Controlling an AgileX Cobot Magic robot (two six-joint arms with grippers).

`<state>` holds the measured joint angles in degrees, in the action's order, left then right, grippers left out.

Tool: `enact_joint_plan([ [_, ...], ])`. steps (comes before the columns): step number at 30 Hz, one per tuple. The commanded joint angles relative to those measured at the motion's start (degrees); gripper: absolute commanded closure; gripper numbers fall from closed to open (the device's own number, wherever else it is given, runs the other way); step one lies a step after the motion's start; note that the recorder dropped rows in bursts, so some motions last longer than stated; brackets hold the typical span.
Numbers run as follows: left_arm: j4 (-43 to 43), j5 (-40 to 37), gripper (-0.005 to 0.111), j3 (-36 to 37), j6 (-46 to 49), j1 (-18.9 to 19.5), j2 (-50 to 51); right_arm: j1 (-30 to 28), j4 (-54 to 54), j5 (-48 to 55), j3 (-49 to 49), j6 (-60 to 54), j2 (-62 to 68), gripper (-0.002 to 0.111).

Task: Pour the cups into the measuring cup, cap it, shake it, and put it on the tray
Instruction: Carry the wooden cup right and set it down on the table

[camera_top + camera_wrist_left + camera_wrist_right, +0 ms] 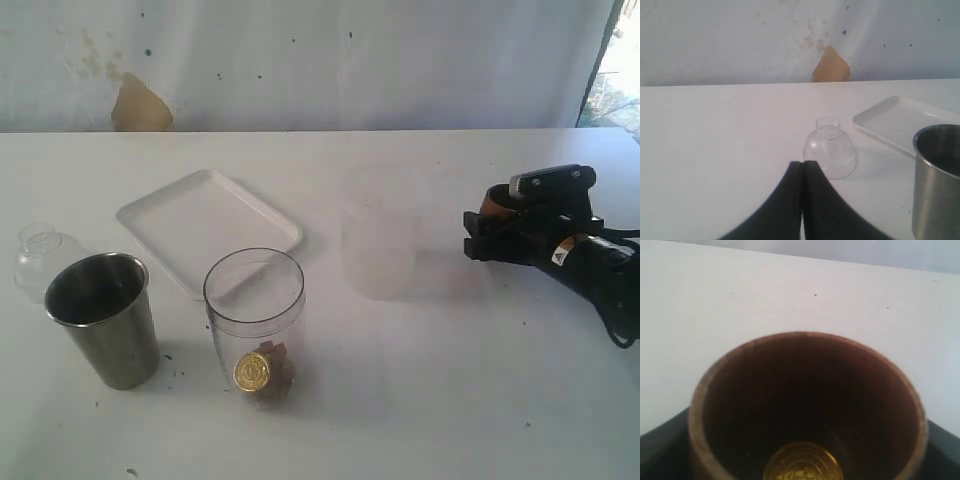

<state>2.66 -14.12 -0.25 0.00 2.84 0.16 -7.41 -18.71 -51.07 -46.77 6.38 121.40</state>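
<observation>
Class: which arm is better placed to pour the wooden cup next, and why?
Right: the right gripper holds the wooden cup; the left gripper is shut and empty, by the domed lid.

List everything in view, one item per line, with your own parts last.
table: one, white, under everything
tray: one, white, left of centre towards the back
measuring cup: one, clear, uncapped, upright in front of the tray
steel tumbler: one, silver, upright left of the measuring cup
domed lid: one, clear, on the table behind the steel tumbler
frosted cup: one, milky, right of the tray
wooden cup: one, brown, far right, in the right pincer
gold coins: two, one at the measuring cup's bottom, one in the wooden cup
brown bits: a few, beside the measuring cup's coin
left pincer: black, shut, near the domed lid
right pincer: black, gripping the wooden cup
</observation>
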Motion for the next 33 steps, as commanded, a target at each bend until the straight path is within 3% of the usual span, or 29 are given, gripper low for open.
enact_joint_plan([
  [1, -0.32, 0.66, 0.107, 0.25, 0.00, -0.25, -0.16, -0.42, -0.23, -1.69, -0.48, -2.09, -0.19, 0.050],
  [3, -0.32, 0.66, 0.107, 0.25, 0.00, -0.25, -0.16, -0.30, -0.23, -0.99, -1.18, -2.09, -0.19, 0.030],
  [7, -0.32, 0.66, 0.107, 0.25, 0.00, -0.25, -0.16, -0.06, -0.12, 0.95, -2.11, -2.09, -0.19, 0.018],
  [20, -0.32, 0.66, 0.107, 0.25, 0.00, -0.25, -0.16, -0.01, -0.33, 1.81, -1.85, -0.78, -5.22, 0.018],
  [28, -0.32, 0.66, 0.107, 0.25, 0.00, -0.25, -0.16, -0.01, -0.33, 13.93, -1.85, 3.20, -17.34, 0.018],
  [33, -0.32, 0.66, 0.107, 0.25, 0.00, -0.25, -0.16, -0.01, -0.33, 22.27, -1.85, 11.26, -26.57, 0.032],
])
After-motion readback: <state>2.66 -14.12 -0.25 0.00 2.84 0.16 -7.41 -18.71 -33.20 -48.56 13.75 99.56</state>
